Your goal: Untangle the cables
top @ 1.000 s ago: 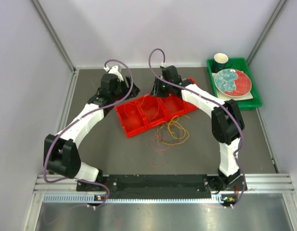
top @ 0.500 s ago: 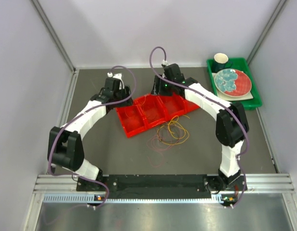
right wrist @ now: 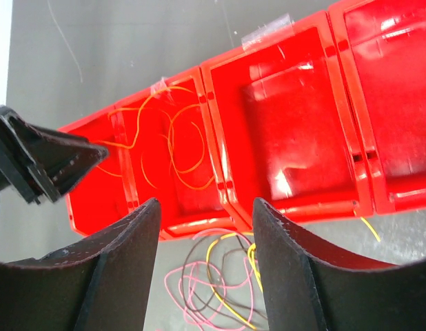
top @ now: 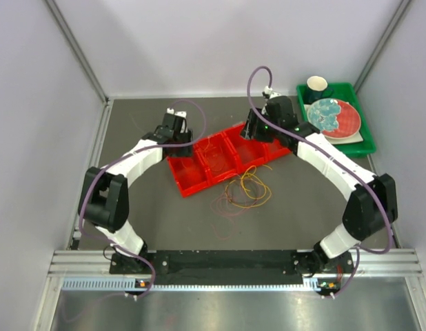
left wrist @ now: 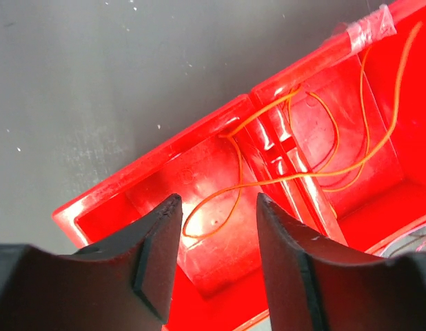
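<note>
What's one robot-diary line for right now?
left claw: open, above red tray | right claw: open, above tray | orange cable: across two tray compartments | other cables: tangled on table beside tray

Thin cables (top: 245, 191) — loose tangle, orange strand (left wrist: 302, 177) apart

A red divided bin (top: 192, 181) sat centrally. Far right, a green tray (top: 345, 88) held a dark cup (top: 317, 87) and a plate (top: 333, 117) (red, teal-patched).
</note>
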